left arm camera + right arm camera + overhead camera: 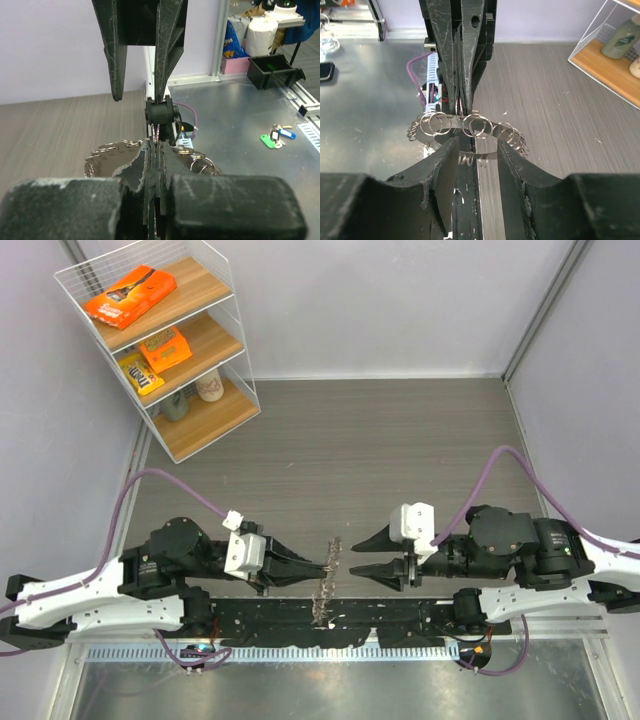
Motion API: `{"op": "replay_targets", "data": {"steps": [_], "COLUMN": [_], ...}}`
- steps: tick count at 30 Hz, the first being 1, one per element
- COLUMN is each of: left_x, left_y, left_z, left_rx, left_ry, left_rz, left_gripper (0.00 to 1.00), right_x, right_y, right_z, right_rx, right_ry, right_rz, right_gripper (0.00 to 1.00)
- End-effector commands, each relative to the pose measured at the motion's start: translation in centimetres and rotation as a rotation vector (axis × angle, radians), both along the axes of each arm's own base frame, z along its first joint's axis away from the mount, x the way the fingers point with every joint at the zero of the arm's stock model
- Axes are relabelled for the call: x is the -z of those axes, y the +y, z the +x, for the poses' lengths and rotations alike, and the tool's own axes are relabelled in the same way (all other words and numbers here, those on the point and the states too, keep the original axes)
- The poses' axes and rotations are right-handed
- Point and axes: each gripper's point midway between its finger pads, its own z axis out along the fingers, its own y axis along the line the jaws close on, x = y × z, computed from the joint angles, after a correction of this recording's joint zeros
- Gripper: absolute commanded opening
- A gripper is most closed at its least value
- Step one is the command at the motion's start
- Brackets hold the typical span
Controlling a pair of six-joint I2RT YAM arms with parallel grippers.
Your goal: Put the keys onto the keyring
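Note:
The keyring (326, 585) is a loop strung with several small silvery rings, and it hangs edge-on between the two arms. My left gripper (322, 568) is shut on its rim. In the left wrist view the jaws (157, 150) pinch it, and the loop (102, 156) spreads to both sides. My right gripper (362, 555) is open and faces the loop from the right. In the right wrist view its fingertips (476, 150) stop just short of the loop (432, 124) without closing on it. The loose brass and silvery keys lie on the metal surface.
A white wire shelf (232, 300) with snack packs and bottles stands at the back left. In the left wrist view a bunch of tagged keys (274, 138) lies on the metal surface, with a black bin (275, 70) behind it. The black arm mount rail (330, 618) runs under the loop.

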Motion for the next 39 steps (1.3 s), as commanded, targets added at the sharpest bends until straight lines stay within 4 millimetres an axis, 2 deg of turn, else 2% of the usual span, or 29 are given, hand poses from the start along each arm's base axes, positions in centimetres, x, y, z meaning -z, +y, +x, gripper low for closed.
{"op": "replay_targets", "data": {"steps": [1, 6, 20, 25, 32, 35, 39], "left_x": [-2.0, -1.7, -1.6, -1.1, -1.2, -1.0, -1.0], "left_y": [0.7, 0.6, 0.6, 0.7, 0.9, 0.9, 0.8], "left_z": [-0.8, -0.8, -1.0, -0.9, -0.8, -0.8, -0.8], "left_rx": [0.036, 0.036, 0.043, 0.039, 0.029, 0.026, 0.026], "left_ry": [0.035, 0.048, 0.053, 0.056, 0.056, 0.058, 0.059], "left_rz": [-0.028, -0.005, 0.017, 0.027, 0.02, 0.026, 0.021], "left_gripper": [0.0, 0.0, 0.0, 0.0, 0.0, 0.0, 0.0], "right_x": [-1.2, -1.1, 0.3, 0.4, 0.7, 1.0, 1.5], "right_y": [0.5, 1.5, 2.7, 3.3, 3.6, 3.8, 4.2], "right_z": [-0.6, -1.1, -1.5, -1.7, -1.7, -2.0, -2.0], "right_rx": [-0.043, -0.077, -0.105, -0.118, -0.12, -0.135, -0.139], "right_ry": [-0.026, -0.042, -0.042, -0.042, -0.043, -0.044, -0.046], "right_rz": [0.008, -0.014, -0.072, -0.076, -0.089, -0.098, -0.104], "right_gripper": [0.42, 0.43, 0.43, 0.4, 0.25, 0.07, 0.06]}}
